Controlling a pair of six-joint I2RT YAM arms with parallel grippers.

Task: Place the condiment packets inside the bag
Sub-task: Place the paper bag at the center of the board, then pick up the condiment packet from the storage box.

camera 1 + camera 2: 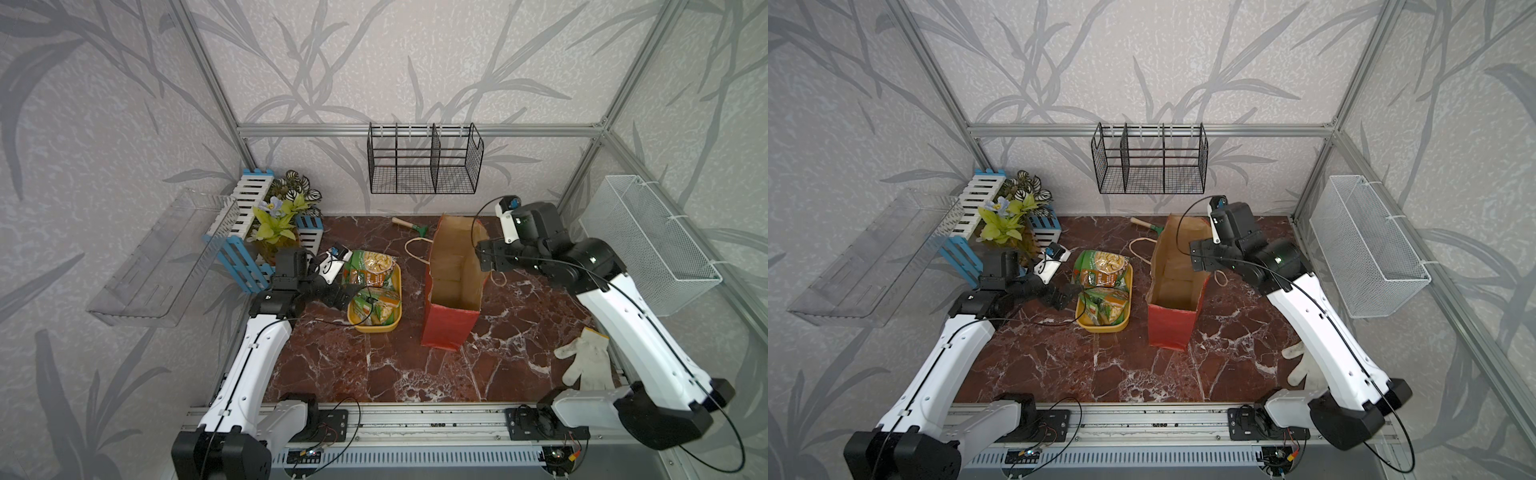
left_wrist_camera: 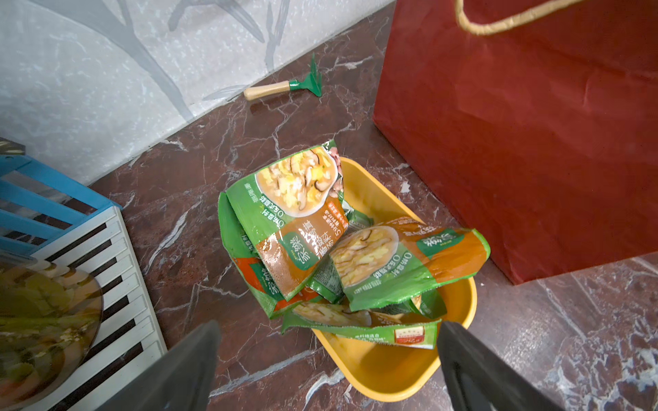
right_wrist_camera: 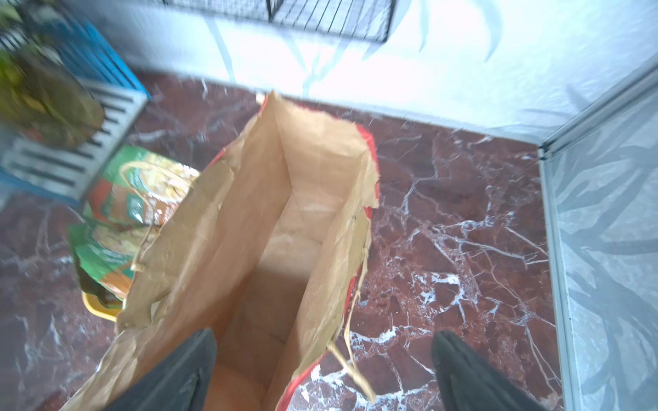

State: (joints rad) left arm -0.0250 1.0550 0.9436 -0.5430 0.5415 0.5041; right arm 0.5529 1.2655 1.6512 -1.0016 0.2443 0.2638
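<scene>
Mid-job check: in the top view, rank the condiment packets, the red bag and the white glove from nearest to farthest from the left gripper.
From the left gripper, in a top view:
1. The condiment packets: right at its open jaws, piled in the yellow tray.
2. The bag: standing just past the tray, toward the right.
3. The white glove: far right, near the front edge.

Soft, even light fills the cell in both top views, with only faint shadows on the marble tabletop (image 1: 374,365), and the frame posts (image 1: 208,70) bow at the edges. The left wrist view is crisp, with sheen on the glossy condiment packets (image 2: 295,220). The right wrist view is smeared with blur: the bag (image 3: 249,213) is soft, the far wall (image 3: 445,64) blown out white, the plant (image 3: 42,96) a smudge.
</scene>
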